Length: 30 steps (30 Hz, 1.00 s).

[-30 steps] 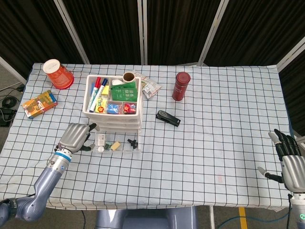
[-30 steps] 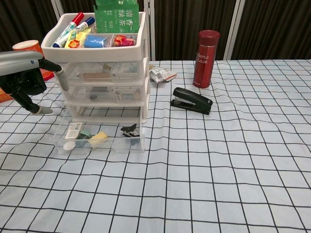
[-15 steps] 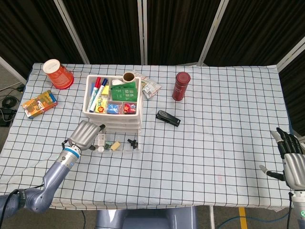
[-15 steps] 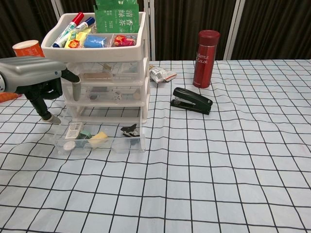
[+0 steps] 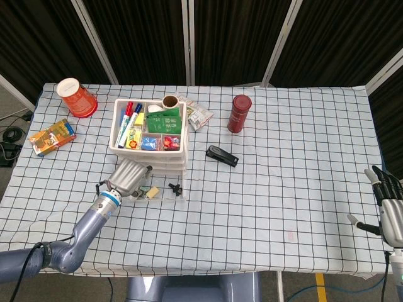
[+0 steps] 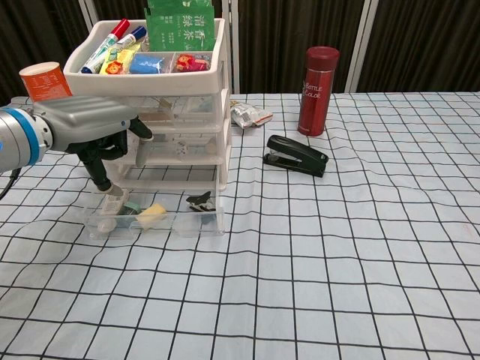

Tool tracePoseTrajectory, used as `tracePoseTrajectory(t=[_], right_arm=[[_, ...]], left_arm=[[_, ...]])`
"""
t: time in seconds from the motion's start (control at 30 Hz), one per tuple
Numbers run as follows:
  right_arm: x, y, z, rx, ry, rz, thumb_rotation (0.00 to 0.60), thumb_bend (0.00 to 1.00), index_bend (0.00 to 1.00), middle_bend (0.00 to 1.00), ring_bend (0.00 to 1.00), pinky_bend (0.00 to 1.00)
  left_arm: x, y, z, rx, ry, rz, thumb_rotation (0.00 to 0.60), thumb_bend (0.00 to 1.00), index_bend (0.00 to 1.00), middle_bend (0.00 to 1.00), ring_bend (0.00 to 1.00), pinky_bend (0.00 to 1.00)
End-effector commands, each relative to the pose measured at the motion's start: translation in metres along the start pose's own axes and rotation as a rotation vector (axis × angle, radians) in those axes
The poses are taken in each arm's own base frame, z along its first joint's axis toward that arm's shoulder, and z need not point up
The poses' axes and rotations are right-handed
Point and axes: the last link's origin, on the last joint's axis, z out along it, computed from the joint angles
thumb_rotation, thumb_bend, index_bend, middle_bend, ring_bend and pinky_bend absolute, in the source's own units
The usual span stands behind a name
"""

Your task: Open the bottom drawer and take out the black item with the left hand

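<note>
- Clear plastic marks the bottom drawer (image 6: 154,220), which is seen already pulled out onto the checked cloth (image 6: 337,255) in front of the white drawer unit (image 6: 161,142); the opening step is judged done.
- Inside that drawer, toward its right end, the black item (image 6: 199,201) is seen lying, a small dark clip-like piece; a yellow block (image 6: 152,215) lies near the drawer's middle and a small white bottle (image 6: 112,202) at its left end.
- The left hand (image 6: 105,139) has been moved over the past second from beside the unit's left side to above the drawer's left end. Its fingers are curled downward and held apart, and nothing is pinched in them.
- From this shift the reach into the drawer is judged to have begun, yet the hand is placed over the bottle rather than the black item, so further travel to the right is still needed.
- The right hand (image 5: 385,211) is seen at the table's far right edge, fingers spread, with nothing held.
- Farther back, a black stapler (image 6: 295,155) and a red bottle (image 6: 318,79) are seen standing apart from the unit.
</note>
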Motion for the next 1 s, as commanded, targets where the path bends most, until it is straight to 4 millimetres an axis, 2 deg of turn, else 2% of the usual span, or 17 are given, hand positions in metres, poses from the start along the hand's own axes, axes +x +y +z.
tracePoseTrajectory(t=[0.03,0.2,0.33,0.7,1.0], right_arm=[[0.001,0.001,0.001,-0.004,0.003,0.004,0.6,0.02,0.01,0.0,0.0,0.0],[0.003,0.002,0.001,-0.003,0.004,0.011,0.6,0.02,0.01,0.0,0.0,0.0],[0.003,0.002,0.0,-0.001,0.003,0.015,0.6,0.02,0.01,0.0,0.0,0.0],[0.006,0.002,0.0,0.005,0.008,0.027,0.6,0.02,0.01,0.0,0.0,0.0],[0.007,0.002,0.0,0.003,0.009,0.035,0.6,0.02,0.01,0.0,0.0,0.0]], left_arm=[[-0.002,0.006,0.007,-0.002,-0.009,-0.001,0.6,0.15,0.5,0.91,0.9,0.78],[-0.005,0.016,0.016,-0.005,-0.024,0.0,0.6,0.21,0.47,0.95,0.93,0.81],[-0.005,0.027,0.02,-0.019,-0.023,0.016,0.6,0.25,0.48,1.0,0.97,0.86],[-0.003,0.044,0.022,-0.048,-0.041,0.125,0.6,0.26,0.48,1.0,1.0,0.95],[0.0,0.061,0.03,-0.014,-0.083,0.174,0.6,0.26,0.47,1.0,1.0,0.96]])
